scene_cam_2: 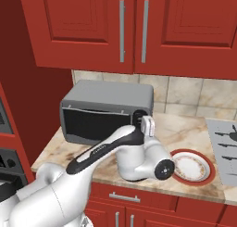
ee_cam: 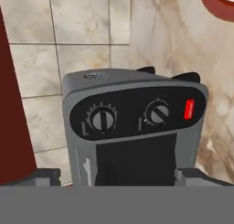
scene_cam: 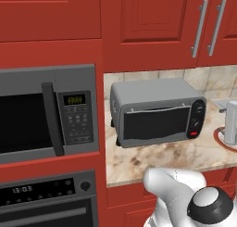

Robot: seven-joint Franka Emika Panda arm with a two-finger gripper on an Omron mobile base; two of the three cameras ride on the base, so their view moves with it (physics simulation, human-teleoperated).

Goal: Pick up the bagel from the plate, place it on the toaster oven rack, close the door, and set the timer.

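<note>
Nearest the base, the white arm reaches forward over the worktop (scene_cam_2: 194, 129) edge, wrist bent toward the toaster oven (scene_cam_2: 107, 111). Fingers (ee_cam: 43, 177) stand wide apart, nothing between them: open, one dark tip at each lower corner of the hand view, straddling the oven's front.

Plate (scene_cam_2: 191, 167), white with red rim, sits on the marble worktop just right of the arm's wrist in the right base view. Its top looks bare from there; I can't find the bagel in any view, so can't say where it is. In the left base view a red arc of the rim shows at the far right edge, partly hidden behind the white hand. In the hand view a sliver of red rim shows in the top right corner.

Toaster oven stands further back on the worktop, against the tiled backsplash (ee_cam: 82, 31). Door (scene_cam: 156, 123) is up, dark glass flush with the grey frame, thin silver handle bar along its top edge. Rack can't be made out through the glass.

Black control panel (ee_cam: 137, 114) faces the hand camera, rolled sideways in that view: two round knobs (ee_cam: 102, 119) side by side, red button (ee_cam: 188, 109) beyond the second knob. In the left base view the panel is on the oven's right end, button at the bottom.

Left of the oven, past the red cabinet side, the built-in microwave (scene_cam: 48, 112) with keypad and lit display, wall oven (scene_cam: 46, 198) below it. Red upper cabinets (scene_cam_2: 139, 27) with silver handles hang above.
</note>
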